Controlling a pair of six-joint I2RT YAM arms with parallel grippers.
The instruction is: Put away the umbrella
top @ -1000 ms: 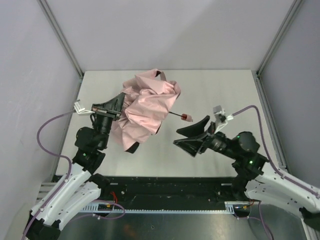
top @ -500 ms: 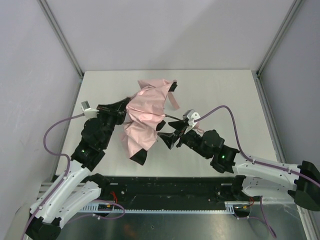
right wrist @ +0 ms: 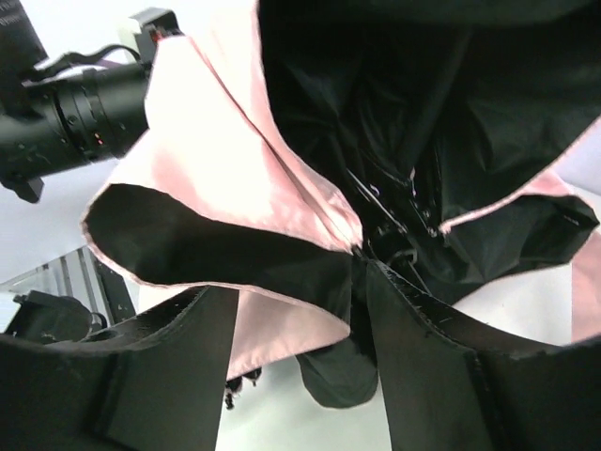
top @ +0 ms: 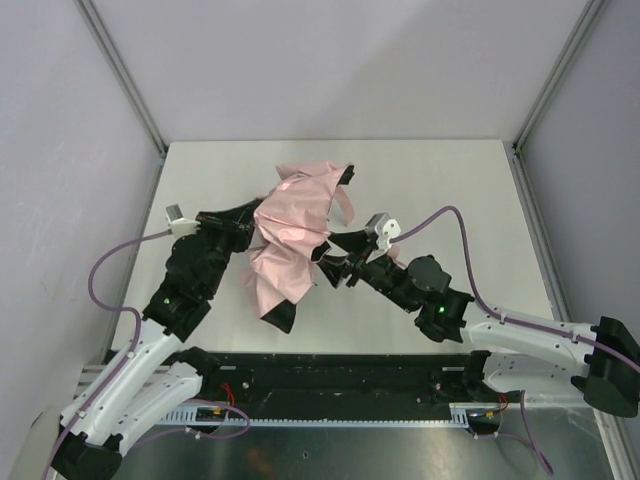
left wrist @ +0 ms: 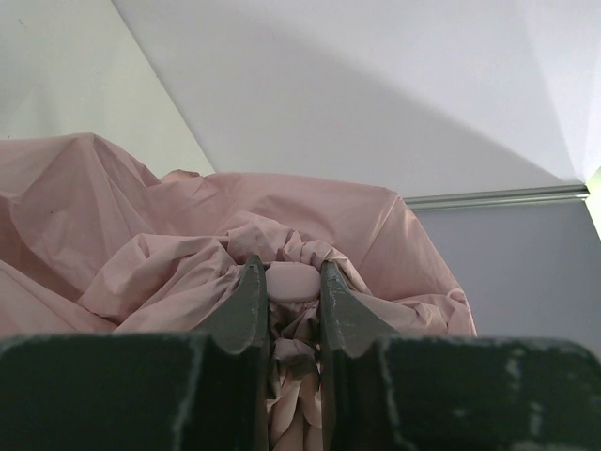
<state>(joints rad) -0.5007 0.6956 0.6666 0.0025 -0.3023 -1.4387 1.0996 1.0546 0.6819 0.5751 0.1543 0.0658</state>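
While the left gripper point(left wrist: 286, 274) pinches its pink cloth tight, the umbrella point(top: 290, 225) sits crumpled between both arms over the table point(top: 450, 180). The right gripper point(right wrist: 300, 301) has its jaws apart around the dark underside.

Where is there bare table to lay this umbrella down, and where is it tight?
Bare table lies right of the umbrella, out to the right rail, and in the far-left corner. Crowded mid-left: left gripper and right gripper are both at the fabric.

The umbrella point(top: 290, 235) is lying on the table point(top: 450, 180). The left gripper point(top: 245, 222) is sitting left of it, the right gripper point(top: 335, 262) right
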